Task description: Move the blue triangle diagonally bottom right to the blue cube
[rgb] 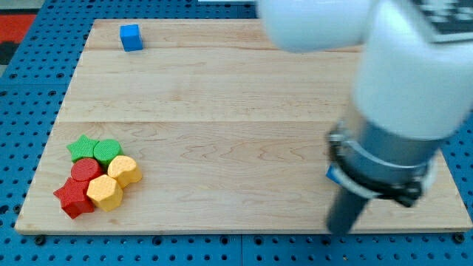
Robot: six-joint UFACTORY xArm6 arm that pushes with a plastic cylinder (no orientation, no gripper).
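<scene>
Upright arm (392, 111) hides most of blue triangle; blue cube (131, 37) far

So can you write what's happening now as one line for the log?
my tip: view's bottom right | blue cube: top left, far from tip | blue triangle: mostly hidden behind arm | red, green, yellow blocks: clustered bottom left

The blue cube (131, 37) sits near the board's (244, 96) top-left corner. By the bottom-left corner six blocks touch in a cluster: green star (82, 147) and green cylinder (108, 151) on top, red cylinder (86, 170) and upper yellow block (125, 170) below them, and red star (73, 198) and lower yellow block (105, 193) nearest the bottom edge. My tip (343, 230) stands towards the bottom-right corner (a blue block (332, 176), mostly hidden, lies just above it).
</scene>
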